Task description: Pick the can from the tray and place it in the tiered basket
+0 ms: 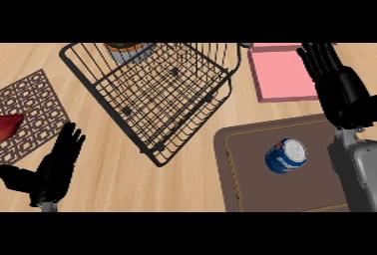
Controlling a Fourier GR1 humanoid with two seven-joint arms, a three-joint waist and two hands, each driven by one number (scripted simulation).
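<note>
The tray [243, 172] runs out past the lower edge, and the right forearm covers its right rim. A pink board [283, 74] is cut off at the top and partly hidden behind the right hand [335, 82]. A pot [129, 50] behind the basket [158, 94] wires shows only in part. A red object [9, 127] on the patterned mat [33, 107] is clipped by the left edge.

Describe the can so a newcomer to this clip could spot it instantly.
Find the brown tray at lower right, below the wire basket. The can stands on it beside the right hand's forearm: blue with a pale round top, the tray's only item.
</note>
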